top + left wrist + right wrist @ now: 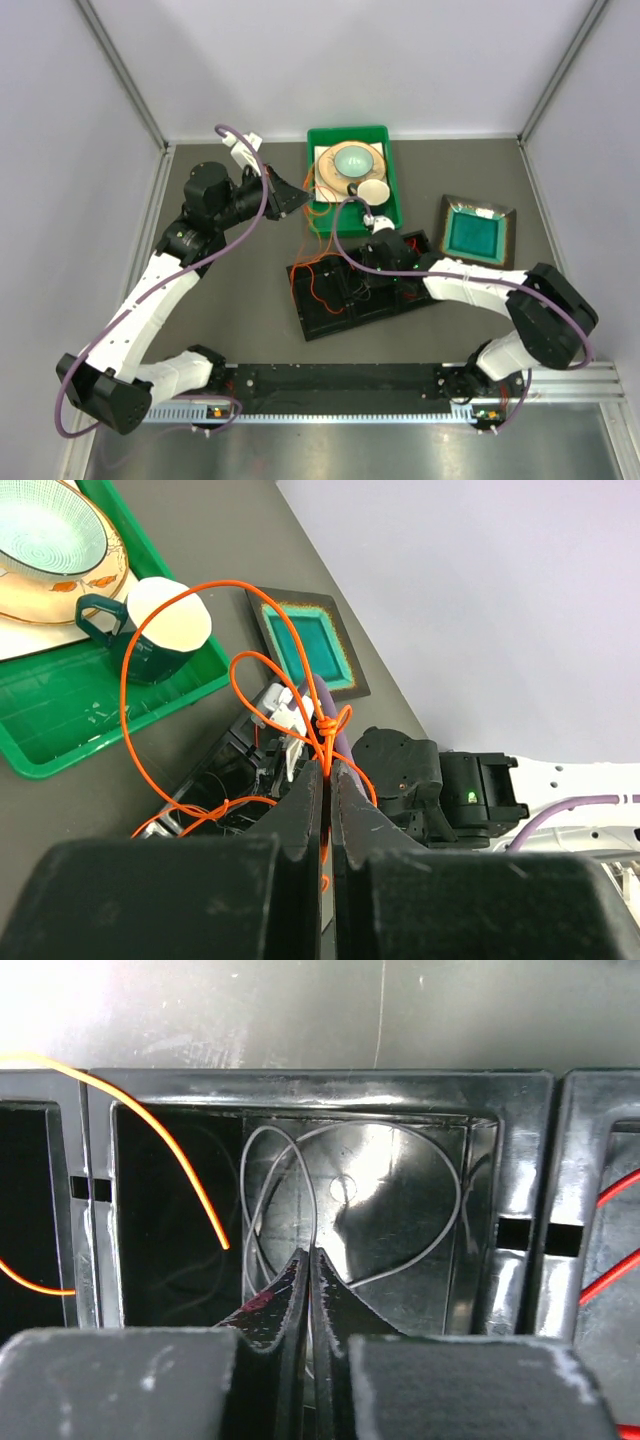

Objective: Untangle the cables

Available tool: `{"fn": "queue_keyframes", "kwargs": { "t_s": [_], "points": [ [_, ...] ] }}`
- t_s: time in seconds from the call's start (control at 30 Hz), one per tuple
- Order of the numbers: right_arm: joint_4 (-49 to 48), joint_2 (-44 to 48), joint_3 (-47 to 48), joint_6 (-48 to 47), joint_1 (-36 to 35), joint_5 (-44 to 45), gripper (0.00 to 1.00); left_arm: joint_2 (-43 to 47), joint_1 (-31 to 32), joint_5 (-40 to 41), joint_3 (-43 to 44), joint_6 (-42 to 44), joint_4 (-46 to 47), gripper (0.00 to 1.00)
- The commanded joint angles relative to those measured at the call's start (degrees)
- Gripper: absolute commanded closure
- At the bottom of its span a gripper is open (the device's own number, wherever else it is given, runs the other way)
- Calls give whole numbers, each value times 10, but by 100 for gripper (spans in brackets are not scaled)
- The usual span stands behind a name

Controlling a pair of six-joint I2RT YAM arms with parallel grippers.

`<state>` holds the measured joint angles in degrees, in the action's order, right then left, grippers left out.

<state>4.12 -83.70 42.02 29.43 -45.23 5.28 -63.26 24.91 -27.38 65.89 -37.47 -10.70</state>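
My left gripper (328, 772) is shut on the orange cable (124, 695), just below a small knot (331, 724) in it. From the knot the strand loops out over the mug and down into the black tray (345, 312). In the top view the left gripper (297, 200) hangs beside the green bin, with the orange cable (316, 226) trailing to the tray. My right gripper (308, 1256) is down in a tray compartment, shut on a thin grey cable (445, 1225) that loops across the glossy floor. An orange cable end (175, 1150) lies to its left and a red cable (612, 1186) one compartment to the right.
A green bin (392, 200) at the back holds a plate, a pale bowl (352, 160) and a dark green mug (165, 620). A square teal dish (478, 232) sits to the right of the tray. The right arm's wrist (420, 780) is close beyond my left fingers.
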Motion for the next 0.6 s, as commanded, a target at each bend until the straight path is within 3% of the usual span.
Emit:
{"fn": "queue_keyframes", "kwargs": {
  "t_s": [0.0, 0.07, 0.13, 0.27, 0.43, 0.57],
  "points": [
    [-13, 39, 0, -7, -6, 22, 91, 5, 1, 3, 14, 6, 22, 100],
    [-20, 67, -9, -4, -7, 30, 74, 2, 0, 3, 12, 6, 23, 100],
    [-18, 110, -11, -5, -6, 44, 69, -5, 1, -4, 2, -1, 25, 100],
    [4, 171, -8, -9, -6, 68, 48, -17, 1, -28, -16, -24, 41, 100],
    [8, 223, -7, -4, -6, 82, 34, -27, 4, -51, -35, -67, 89, 100],
    [-31, 249, -18, -4, -6, 54, 30, -34, 11, -64, -14, -95, 132, 100]
  ]
}}
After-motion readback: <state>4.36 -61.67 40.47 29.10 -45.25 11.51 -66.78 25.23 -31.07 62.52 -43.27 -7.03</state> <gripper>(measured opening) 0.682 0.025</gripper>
